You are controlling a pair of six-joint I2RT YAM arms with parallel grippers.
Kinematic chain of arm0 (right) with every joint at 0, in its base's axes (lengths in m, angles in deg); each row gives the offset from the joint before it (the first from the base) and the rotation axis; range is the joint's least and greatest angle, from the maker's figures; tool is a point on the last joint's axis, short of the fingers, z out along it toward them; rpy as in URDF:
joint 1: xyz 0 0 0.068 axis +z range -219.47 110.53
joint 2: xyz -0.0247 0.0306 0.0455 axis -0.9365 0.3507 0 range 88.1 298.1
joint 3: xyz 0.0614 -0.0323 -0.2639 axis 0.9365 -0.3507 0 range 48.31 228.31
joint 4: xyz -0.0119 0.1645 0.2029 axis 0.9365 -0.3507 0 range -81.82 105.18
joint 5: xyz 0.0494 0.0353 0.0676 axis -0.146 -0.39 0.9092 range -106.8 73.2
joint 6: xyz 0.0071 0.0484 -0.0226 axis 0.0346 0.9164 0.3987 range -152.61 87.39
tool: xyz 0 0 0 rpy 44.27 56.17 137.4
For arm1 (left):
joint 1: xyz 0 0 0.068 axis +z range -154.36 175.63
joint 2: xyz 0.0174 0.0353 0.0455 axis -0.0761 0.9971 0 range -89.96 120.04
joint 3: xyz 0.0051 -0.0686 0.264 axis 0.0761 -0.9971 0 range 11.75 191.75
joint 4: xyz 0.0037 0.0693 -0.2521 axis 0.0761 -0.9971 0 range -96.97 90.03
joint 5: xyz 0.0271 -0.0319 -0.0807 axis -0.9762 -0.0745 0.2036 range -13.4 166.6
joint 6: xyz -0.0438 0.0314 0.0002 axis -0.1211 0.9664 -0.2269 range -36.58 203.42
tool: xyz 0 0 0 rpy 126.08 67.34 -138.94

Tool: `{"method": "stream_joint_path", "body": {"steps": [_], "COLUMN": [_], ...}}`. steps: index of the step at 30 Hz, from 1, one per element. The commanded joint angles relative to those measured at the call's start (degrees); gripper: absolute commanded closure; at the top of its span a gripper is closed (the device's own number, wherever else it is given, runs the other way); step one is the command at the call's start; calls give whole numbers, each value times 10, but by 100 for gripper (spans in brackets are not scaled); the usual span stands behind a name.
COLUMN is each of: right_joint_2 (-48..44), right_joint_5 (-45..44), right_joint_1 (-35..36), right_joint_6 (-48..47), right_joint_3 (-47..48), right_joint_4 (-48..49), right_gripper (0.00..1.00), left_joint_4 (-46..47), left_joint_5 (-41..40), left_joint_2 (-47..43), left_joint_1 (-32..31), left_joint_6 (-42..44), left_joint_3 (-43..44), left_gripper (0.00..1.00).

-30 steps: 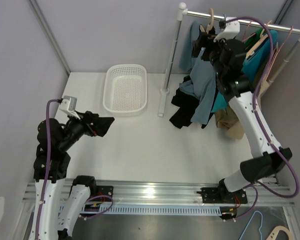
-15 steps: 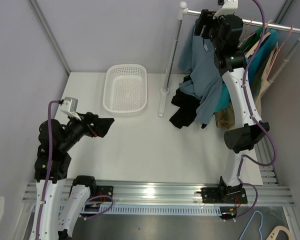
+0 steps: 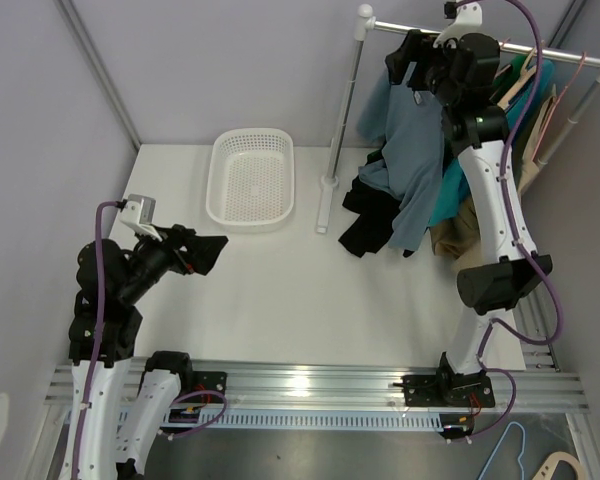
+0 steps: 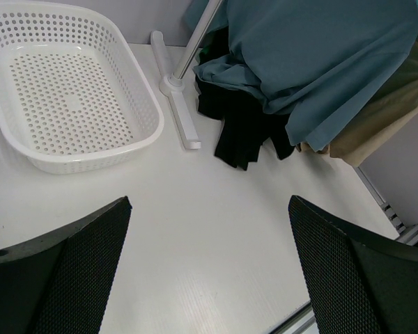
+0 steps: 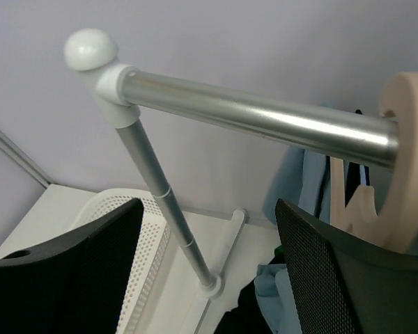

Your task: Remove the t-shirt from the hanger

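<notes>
A blue-grey t-shirt (image 3: pixel 410 150) hangs on a wooden hanger (image 5: pixel 397 174) from the silver rail (image 3: pixel 540 47) at the back right. It also shows in the left wrist view (image 4: pixel 320 56). My right gripper (image 3: pixel 412 62) is raised to the rail's left end, just left of the hanger hook, open and empty. In its wrist view the rail (image 5: pixel 265 115) crosses above the open gripper (image 5: pixel 209 209). My left gripper (image 3: pixel 208 252) is open and empty, high over the table at the left (image 4: pixel 209 209).
A white perforated basket (image 3: pixel 251 178) sits at the back middle. Black (image 3: pixel 370 215), teal and beige clothes hang or pile under the rack beside the t-shirt. The rack's upright pole (image 3: pixel 342 120) and foot (image 3: pixel 325 205) stand between basket and clothes.
My right arm has shifted slightly. The left arm has not moved.
</notes>
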State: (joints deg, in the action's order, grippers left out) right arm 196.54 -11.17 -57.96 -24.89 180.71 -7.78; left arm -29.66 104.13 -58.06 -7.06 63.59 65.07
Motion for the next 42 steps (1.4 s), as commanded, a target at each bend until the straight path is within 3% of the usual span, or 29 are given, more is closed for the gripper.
{"method": "stream_joint_path", "body": {"steps": [1, 6, 24, 42], "right_joint_2": [-69, -102, -70, -26], "right_joint_5": [25, -31, 44, 30], "right_joint_1": [-5, -10, -62, -62], "right_joint_6": [24, 5, 60, 40], "right_joint_3": [-5, -39, -32, 1], "right_joint_4": [-28, -49, -39, 17], "right_gripper": [18, 17, 18, 18], "left_joint_4": [13, 14, 13, 12], "left_joint_5": [-4, -1, -1, 1], "left_joint_2": [-5, -4, -11, -12], "left_joint_1": [4, 4, 4, 4], "left_joint_6": [12, 11, 12, 12], "left_joint_3": [1, 0, -2, -2], "left_gripper": [1, 1, 0, 1]}}
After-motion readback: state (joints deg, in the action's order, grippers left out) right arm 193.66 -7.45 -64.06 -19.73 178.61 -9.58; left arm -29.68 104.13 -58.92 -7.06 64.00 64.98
